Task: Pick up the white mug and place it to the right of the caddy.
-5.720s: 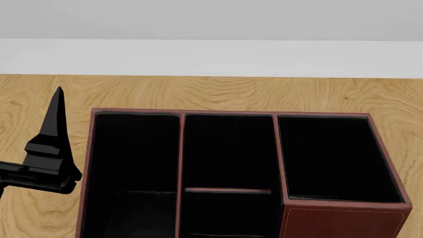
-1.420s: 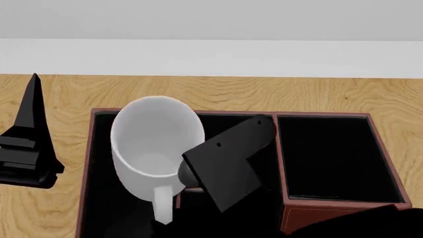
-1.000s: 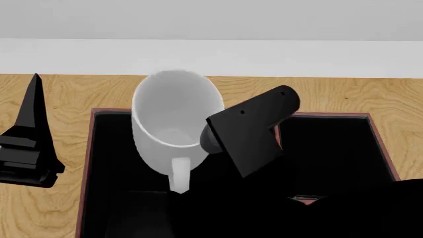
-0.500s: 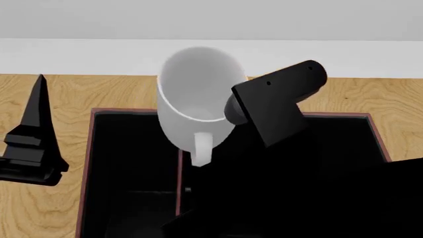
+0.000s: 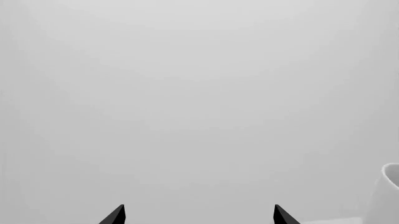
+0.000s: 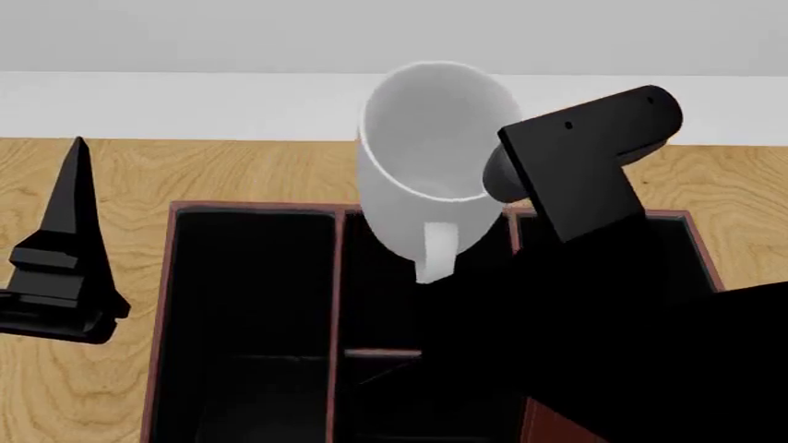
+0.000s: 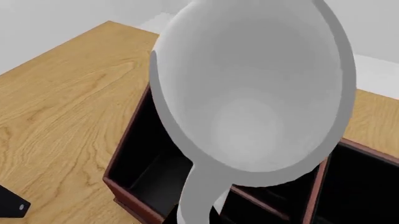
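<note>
Since the frame half a sec ago, we see the white mug [image 6: 434, 152] carried further toward the robot's right and higher in the head view: it now hangs above the middle compartment of the caddy [image 6: 253, 286], vs. over the left/middle divider before. Mug is airborne, tilted, mouth facing the head cam, loop handle pointing down toward the caddy. Right gripper [image 6: 499, 175] sits against the mug's right side; its dark housing and arm cover much of the caddy's right part. We judge the right fingers clamped on the mug handle, since the mug is held clear of any support; fingertips show on both sides of the handle in the right wrist view.

Right wrist view: mug [image 7: 255, 93] fills most of the frame, interior visible, handle trailing below; caddy [image 7: 149, 177] lies beneath on the wood table [image 7: 62, 107].

Left gripper [image 6: 62, 268] stands beside the caddy's left wall, apart from it, pointing up, approx. where it was before. Left wrist view: two finger tips [image 5: 118, 215] spread apart w/ nothing between; a sliver of the mug [image 5: 386, 196] shows at one edge.
</note>
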Controlling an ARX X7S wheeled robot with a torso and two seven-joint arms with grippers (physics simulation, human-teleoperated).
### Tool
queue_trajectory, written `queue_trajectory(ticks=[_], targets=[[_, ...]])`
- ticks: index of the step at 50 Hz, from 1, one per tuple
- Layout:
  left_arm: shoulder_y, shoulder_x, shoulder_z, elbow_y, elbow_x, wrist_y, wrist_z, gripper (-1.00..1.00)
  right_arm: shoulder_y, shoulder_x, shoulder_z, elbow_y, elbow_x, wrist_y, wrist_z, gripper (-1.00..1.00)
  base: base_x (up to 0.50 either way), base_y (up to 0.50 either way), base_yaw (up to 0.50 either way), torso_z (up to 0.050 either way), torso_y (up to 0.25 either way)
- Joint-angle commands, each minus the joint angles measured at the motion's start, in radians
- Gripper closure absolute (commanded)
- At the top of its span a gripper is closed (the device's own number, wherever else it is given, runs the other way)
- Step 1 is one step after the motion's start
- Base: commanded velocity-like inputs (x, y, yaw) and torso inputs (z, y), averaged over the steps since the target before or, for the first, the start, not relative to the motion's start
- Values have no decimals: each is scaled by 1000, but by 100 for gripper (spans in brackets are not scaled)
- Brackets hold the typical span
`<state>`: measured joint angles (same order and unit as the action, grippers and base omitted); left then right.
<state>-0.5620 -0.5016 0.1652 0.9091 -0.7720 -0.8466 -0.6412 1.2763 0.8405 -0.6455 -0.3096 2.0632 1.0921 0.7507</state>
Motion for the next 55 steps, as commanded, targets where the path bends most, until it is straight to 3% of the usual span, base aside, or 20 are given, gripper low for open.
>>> queue_trajectory(ticks=[1, 55], targets=[[-1, -3, 4, -6, 0, 9, 0, -100, 27, 44, 10, 2, 16, 12, 15, 100, 0, 0, 0, 0, 10], [-8, -16, 9, 0, -26, 31, -18, -100, 58, 271, 27, 36, 73, 78, 26, 100, 0, 0, 0, 0, 0]])
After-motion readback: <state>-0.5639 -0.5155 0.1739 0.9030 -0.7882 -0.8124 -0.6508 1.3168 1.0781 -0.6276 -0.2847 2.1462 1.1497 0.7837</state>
